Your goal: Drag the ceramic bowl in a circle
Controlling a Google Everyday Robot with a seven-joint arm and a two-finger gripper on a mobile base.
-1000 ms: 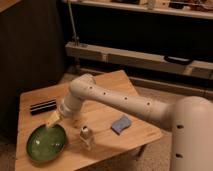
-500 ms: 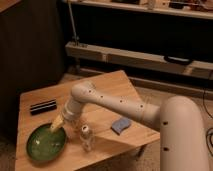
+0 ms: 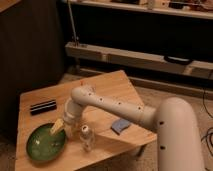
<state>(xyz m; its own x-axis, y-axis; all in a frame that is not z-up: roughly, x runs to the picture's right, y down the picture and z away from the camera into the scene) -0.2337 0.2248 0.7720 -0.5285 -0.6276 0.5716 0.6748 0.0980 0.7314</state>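
The ceramic bowl [image 3: 45,144] is wide, shallow and glossy green, resting at the front left corner of the wooden table [image 3: 112,87]. My gripper [image 3: 57,126], with yellowish tips, sits at the bowl's upper right rim, at the end of the white arm [image 3: 115,105] that reaches in from the right. Whether it touches the rim I cannot tell.
A small pale bottle-like item [image 3: 87,136] stands just right of the bowl, close under the arm. A blue pad [image 3: 121,125] lies near the table's right front edge. A black rectangular object [image 3: 43,106] lies behind the bowl. Dark shelving runs behind the table.
The arm has come down, lowering the gripper at the bowl's upper right rim. The bowl itself has not visibly shifted.
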